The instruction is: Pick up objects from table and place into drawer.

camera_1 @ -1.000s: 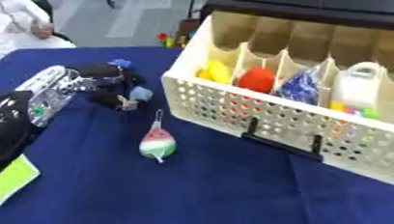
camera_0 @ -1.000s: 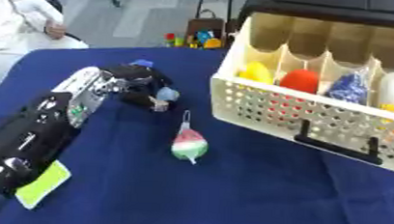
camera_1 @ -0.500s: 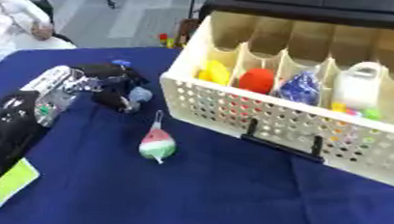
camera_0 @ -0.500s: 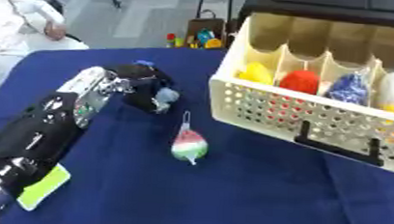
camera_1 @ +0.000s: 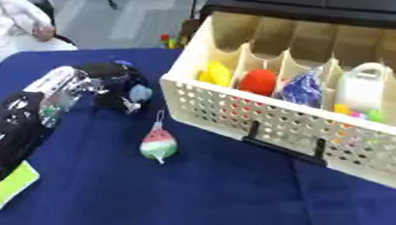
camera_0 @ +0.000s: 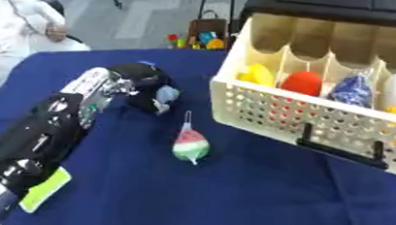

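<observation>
The pale blue object (camera_0: 168, 93) sits in my left hand (camera_0: 143, 85), far left on the blue table (camera_0: 256, 200), my fingers curled round it, just left of the cream drawer (camera_0: 278, 109) whose compartments already hold yellow, red and blue things. To do this step well I judge I should lift straight up before swinging right, clearing the drawer's near wall and the watermelon-coloured toy (camera_0: 189, 145) lying near, apart from my hand, then lower into a free compartment before uncurling. My right hand shows nowhere.
</observation>
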{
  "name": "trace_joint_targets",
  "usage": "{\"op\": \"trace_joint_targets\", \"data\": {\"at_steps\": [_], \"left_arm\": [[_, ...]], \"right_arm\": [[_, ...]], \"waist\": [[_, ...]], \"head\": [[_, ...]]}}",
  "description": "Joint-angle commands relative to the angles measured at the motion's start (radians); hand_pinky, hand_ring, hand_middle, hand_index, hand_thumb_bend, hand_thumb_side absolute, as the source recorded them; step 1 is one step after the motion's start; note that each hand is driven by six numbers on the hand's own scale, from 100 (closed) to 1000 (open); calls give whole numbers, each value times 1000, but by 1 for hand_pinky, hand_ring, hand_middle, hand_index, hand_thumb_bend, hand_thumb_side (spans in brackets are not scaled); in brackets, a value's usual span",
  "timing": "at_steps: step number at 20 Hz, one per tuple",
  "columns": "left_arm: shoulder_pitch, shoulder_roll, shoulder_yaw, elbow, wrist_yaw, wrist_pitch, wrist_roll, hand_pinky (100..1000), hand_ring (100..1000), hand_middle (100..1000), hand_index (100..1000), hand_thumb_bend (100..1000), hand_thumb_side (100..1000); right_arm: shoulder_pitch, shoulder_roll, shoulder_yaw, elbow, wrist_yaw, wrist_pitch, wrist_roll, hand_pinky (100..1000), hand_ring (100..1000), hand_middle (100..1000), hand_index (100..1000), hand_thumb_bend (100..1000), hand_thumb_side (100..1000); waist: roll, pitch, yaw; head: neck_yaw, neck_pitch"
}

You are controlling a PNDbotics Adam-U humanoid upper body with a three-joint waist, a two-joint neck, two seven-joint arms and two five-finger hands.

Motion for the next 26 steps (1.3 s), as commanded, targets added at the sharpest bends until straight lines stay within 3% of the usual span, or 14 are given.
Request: {"op": "trace_joint_targets", "data": {"at_steps": [1,7,16,21,26], "left_arm": [[-9,17,4,9,5,0,-23,474,662,670,888,233,743],[-21,20,-2,-4,23,-3,-47,422,607,591,850,205,737],[-22,23,-9,-11,23,1,-82,389,578,572,830,232,695],[-28,22,-9,-18,15,4,-93,354,545,506,793,173,586],[-31,25,-7,-30,27,19,-77,312,515,471,754,122,574]], "right_arm": [[-11,-11,-1,-9,4,-2,-9,583,583,553,723,100,716],[-3,-8,-1,-9,3,2,-13,584,584,560,723,100,715],[-2,-8,-4,-9,3,2,-23,584,585,566,723,100,709],[-1,-6,-3,-9,4,3,-27,585,585,567,723,100,708],[1,-5,-4,-9,3,3,-31,585,586,572,724,100,707]], "waist": [[-6,-16,2],[-8,-25,10],[-10,-29,13],[-12,-28,14],[-13,-32,16]], "head": [[1,-2],[-1,12],[-2,11],[-3,16],[-3,16]]}}
